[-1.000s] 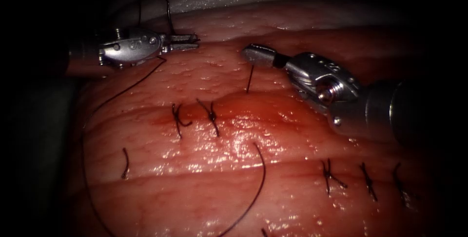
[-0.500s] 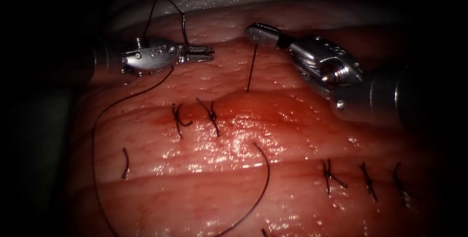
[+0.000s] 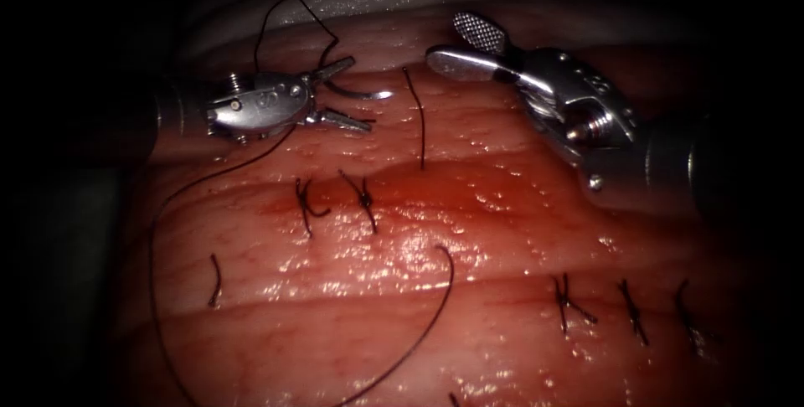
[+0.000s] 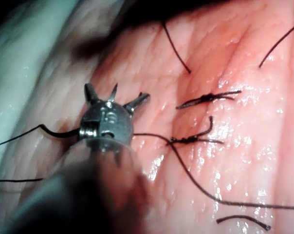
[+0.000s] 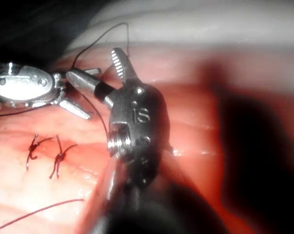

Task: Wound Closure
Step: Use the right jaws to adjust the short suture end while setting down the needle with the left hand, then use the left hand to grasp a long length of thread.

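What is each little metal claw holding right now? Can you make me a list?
Left tool: jaws open, clamping nothing
Needle: lies between the left tool's open jaws, not in the tissue
Right tool: jaws open, holding nothing
Thread: a short end stands up from the tissue, free of both tools
Stitches: two tied ones beside the red fluid

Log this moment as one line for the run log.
left tool: open, holds nothing | right tool: open, holds nothing | needle: between left jaws, out of tissue | thread end: free, rising from tissue
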Motion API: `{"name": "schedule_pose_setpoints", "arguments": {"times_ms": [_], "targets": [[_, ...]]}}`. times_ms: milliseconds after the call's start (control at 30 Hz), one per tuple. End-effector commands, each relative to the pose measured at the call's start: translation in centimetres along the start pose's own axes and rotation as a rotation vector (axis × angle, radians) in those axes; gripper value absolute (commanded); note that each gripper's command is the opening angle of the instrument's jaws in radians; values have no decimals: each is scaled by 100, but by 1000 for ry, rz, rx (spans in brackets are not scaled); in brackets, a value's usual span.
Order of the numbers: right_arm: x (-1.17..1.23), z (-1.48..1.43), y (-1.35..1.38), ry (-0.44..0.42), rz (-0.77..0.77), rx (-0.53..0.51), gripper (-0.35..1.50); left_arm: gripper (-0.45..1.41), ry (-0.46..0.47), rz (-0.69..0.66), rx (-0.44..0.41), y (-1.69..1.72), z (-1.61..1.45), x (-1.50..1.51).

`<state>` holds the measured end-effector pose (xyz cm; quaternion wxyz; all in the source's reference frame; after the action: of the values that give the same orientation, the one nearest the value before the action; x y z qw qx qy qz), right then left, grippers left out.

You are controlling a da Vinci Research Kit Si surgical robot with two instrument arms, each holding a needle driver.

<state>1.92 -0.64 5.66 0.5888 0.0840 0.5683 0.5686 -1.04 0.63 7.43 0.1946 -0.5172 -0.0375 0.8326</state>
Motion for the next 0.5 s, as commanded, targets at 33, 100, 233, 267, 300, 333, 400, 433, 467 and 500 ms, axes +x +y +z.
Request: {"name": "schedule_pose_setpoints", "arguments": {"times_ms": [33, 100, 233, 267, 300, 333, 400, 433, 467, 500], "targets": [[4, -4, 4, 1, -11, 9, 121, 54, 3, 23, -10, 2, 2, 4], [10, -13, 8, 12, -18, 20, 104, 57, 14, 47, -12, 7, -8, 15], [17, -31, 19, 21, -14, 35, 84, 41, 102, 152, -13, 19, -34, 42], [17, -34, 22, 20, -15, 29, 81, 39, 110, 181, -20, 22, -39, 48], [17, -37, 25, 19, -16, 27, 77, 36, 123, 216, -34, 28, -47, 56], [17, -40, 27, 19, -17, 23, 74, 34, 136, 246, -47, 34, -52, 61], [14, -45, 34, 20, -23, 21, 67, 21, 196, 333, -93, 56, -66, 77], [14, -45, 34, 20, -23, 21, 67, 21, 196, 333, -93, 56, -66, 77], [13, -46, 36, 20, -25, 19, 64, 17, 216, 361, -102, 63, -70, 82], [11, -47, 38, 22, -28, 14, 61, 14, 229, 377, -111, 70, -73, 86]]}}
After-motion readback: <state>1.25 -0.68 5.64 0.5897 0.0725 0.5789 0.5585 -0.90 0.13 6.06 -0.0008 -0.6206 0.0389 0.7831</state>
